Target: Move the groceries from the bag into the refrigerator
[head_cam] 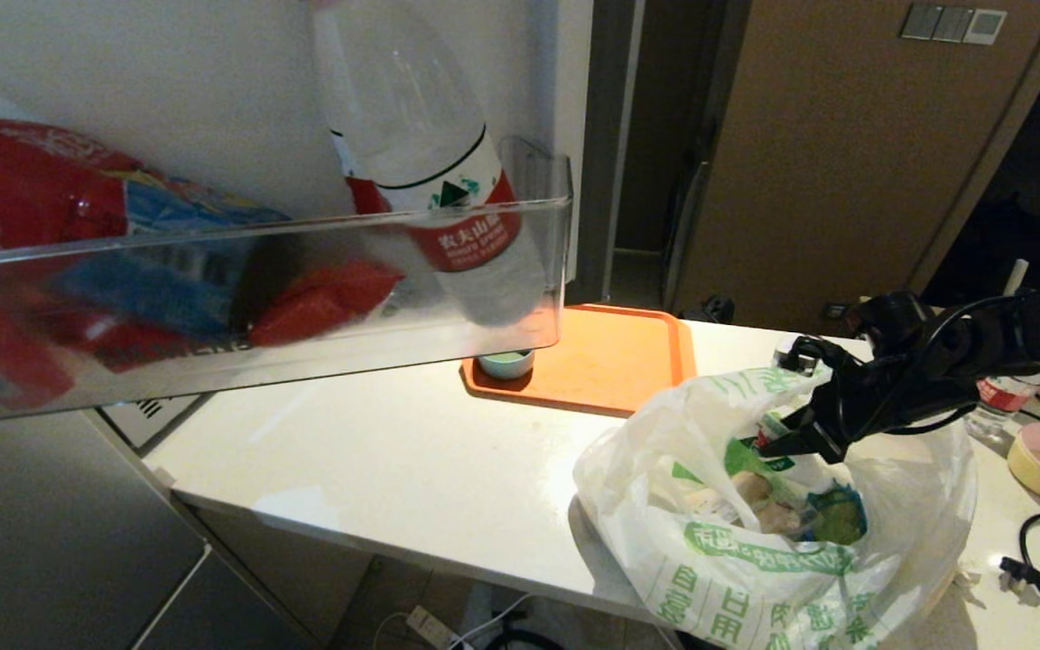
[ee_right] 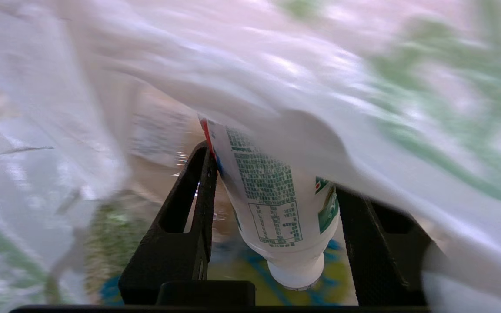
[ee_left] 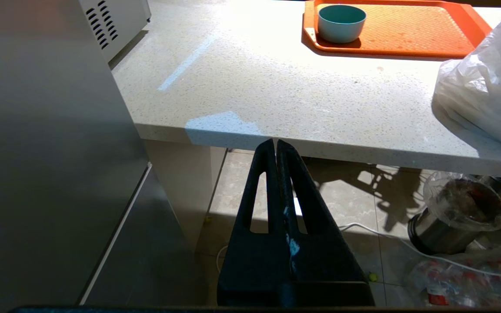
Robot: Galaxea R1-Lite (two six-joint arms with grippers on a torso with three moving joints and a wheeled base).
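Leftmost, the refrigerator (head_cam: 78, 524) shows its grey steel front, and its clear door shelf (head_cam: 249, 271) already carries red packs and a water bottle (head_cam: 448, 199). Below the worktop (head_cam: 376, 460) edge the left end effector (ee_left: 275, 145) hangs parked with its fingers pressed together, gripping nothing. Further along, an orange tray (head_cam: 610, 361) holds a small teal cup (head_cam: 504, 363). On the right sits the bag (head_cam: 755, 542), its mouth open on pale lumps and a yellow-green pack. The right end effector (head_cam: 795, 438) is down inside that mouth, its fingers pinching a white bottle with green label (ee_right: 276, 204) by its body, bag film draped over the bottle. The step in hand looks like drawing the bottle out. Next, I judge, it must lift clear without dragging the film, then carry across to the refrigerator shelf.
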